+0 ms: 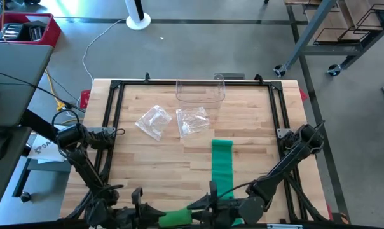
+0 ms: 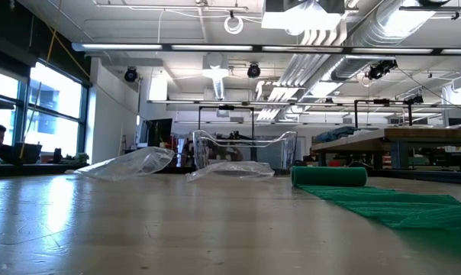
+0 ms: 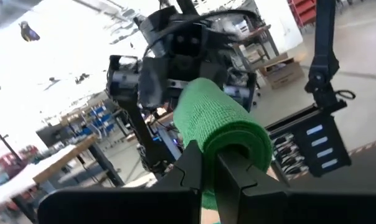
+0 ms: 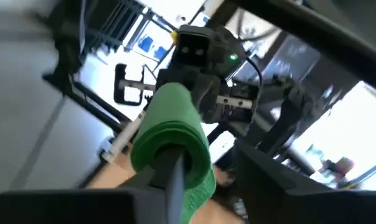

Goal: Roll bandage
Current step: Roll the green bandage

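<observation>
The bandage (image 1: 222, 166), a green elastic strip, lies along the table (image 1: 154, 172) from about its middle down to the near edge, where its rolled end (image 1: 179, 218) is held up between the two arms. The left gripper (image 3: 208, 163) has its fingers pinched onto one end of that roll, one finger appearing to sit inside the core and the other outside. The right gripper (image 4: 175, 163) is partly open at the opposite end, one finger lying across the roll's face; only the left is closed on it, the two facing each other.

The risk, as I judge it, is uneven winding: if one wrist turns faster or the two pull apart, the roll could telescope or slip off a finger. The free end (image 2: 329, 176) has also curled into a small roll of its own, which could snag or drag sideways as the strip is drawn in.

Beyond the strip, a clear plastic container (image 1: 200, 92) stands at the far edge of the table; it looks empty, though its transparency makes that hard to confirm. Two crumpled clear bags (image 1: 152, 121) (image 1: 193, 121) lie just in front of it.
</observation>
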You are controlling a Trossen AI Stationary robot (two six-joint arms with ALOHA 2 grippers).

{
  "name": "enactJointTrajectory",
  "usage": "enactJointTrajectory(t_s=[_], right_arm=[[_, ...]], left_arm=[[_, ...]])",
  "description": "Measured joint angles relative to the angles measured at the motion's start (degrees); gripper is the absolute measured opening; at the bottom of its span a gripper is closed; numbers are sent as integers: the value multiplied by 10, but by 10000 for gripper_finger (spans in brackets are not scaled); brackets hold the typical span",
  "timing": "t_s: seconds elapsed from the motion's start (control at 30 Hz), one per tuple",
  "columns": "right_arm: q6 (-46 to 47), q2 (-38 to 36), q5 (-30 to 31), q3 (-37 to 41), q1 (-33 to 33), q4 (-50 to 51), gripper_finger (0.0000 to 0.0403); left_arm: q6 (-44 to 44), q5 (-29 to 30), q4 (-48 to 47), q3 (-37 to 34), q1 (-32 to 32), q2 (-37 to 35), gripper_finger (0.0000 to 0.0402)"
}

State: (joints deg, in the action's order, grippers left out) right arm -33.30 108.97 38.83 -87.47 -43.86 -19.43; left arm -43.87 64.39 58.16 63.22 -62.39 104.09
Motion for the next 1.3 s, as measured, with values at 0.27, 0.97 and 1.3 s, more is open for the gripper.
enactJointTrajectory(t_s=[0.27,0.97,1.3], right_arm=[[166,0,-141,-41,29,98,149],[-231,0,-48,-47,22,140,33],[-309,1,13,-47,-8,108,6]], left_arm=[[-122,-62,-22,0,-3,0,10],[199,11,0,0,-1,0,19],[182,-1,1,0,3,0,19]])
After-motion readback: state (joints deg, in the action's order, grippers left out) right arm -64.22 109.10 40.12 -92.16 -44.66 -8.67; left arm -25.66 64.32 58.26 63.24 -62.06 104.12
